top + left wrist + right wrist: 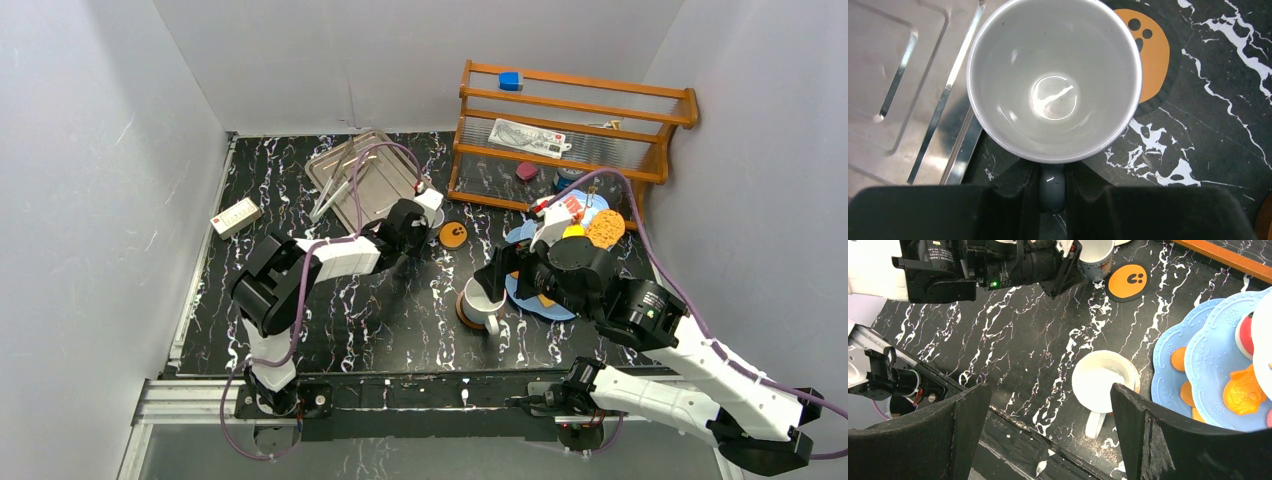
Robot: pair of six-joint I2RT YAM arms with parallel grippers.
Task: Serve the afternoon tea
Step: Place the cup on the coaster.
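Grey mug [1054,85], empty, gripped at handle by left end effector [1052,195].

Bright even overhead light; glare inside grey mug [1054,97], on tray [898,75]; soft shadows.

Bare black marble table [400,310] lies open left of the white ceramic mug [482,298]; on its right the light-blue three-tier plastic stand [519,236] crowds close, leaving a narrow gap.

Top external view high behind, facing down over the black white-veined table [400,320], left wrist view straight down, close over a glossy grey ceramic mug [1054,80], right wrist view higher, oblique, sharing that mug and the adjacent round orange saucer [1131,281].
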